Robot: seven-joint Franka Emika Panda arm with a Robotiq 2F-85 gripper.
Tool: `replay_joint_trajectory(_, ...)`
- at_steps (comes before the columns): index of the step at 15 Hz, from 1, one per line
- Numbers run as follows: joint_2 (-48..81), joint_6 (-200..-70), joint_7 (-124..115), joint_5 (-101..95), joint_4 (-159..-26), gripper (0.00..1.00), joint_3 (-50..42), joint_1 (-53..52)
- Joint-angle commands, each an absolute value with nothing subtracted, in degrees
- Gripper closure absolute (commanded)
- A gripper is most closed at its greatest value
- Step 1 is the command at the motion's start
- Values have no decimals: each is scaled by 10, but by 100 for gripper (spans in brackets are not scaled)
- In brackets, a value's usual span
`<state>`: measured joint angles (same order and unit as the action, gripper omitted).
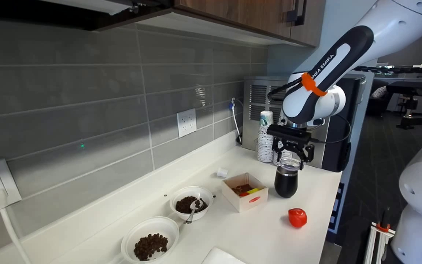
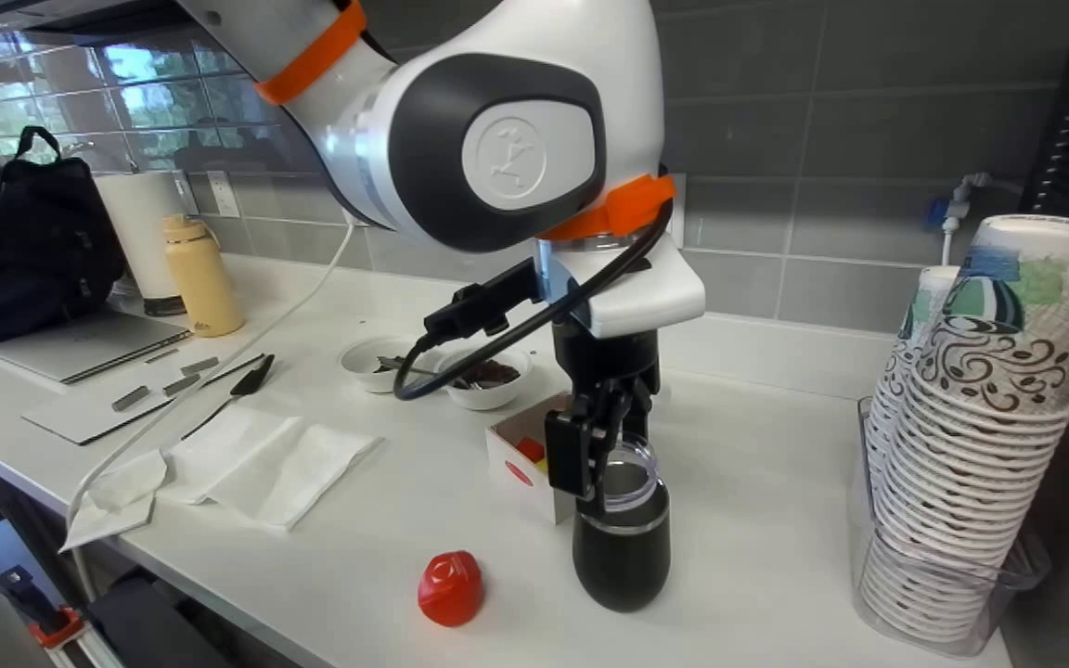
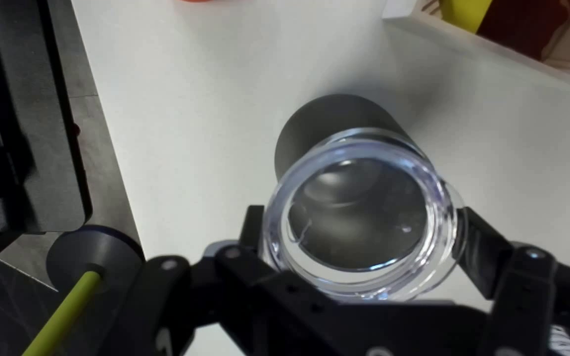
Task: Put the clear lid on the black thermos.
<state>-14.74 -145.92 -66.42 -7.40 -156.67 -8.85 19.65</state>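
Observation:
The black thermos stands upright on the white counter, with a silvery rim; it shows in both exterior views (image 1: 286, 184) (image 2: 623, 563). The clear lid is a transparent ring-like piece right at the thermos mouth in both exterior views (image 1: 290, 163) (image 2: 632, 478). My gripper (image 1: 290, 161) (image 2: 616, 471) points down over the thermos. In the wrist view my gripper (image 3: 362, 230) has one finger against each side of the lid (image 3: 436, 212), closed on it. The thermos (image 3: 334, 116) lies below, partly covered by the lid. I cannot tell whether the lid touches the rim.
An open box (image 1: 245, 198) (image 2: 516, 464) stands beside the thermos. A red object (image 1: 297, 217) (image 2: 451, 588) lies near the counter's front edge. Stacked paper cups (image 1: 265, 143) (image 2: 971, 464) stand at the end. Two white bowls (image 1: 150, 240) (image 1: 191, 192) sit along the wall side.

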Motion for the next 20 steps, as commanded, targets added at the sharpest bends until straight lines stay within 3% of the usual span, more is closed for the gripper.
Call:
replay_joint_trajectory(1, -128, -1493, -672, -67, -1566, 33, -87, 204)
replay_joint_trajectory(18, -96, -1530, -668, -66, -1563, 33, -88, 197)
replay_joint_trajectory(19, -97, -1529, -667, -64, -1563, 24, -89, 197)
replay_joint_trajectory(20, -98, -1528, -665, -62, -1563, 2, -90, 197)
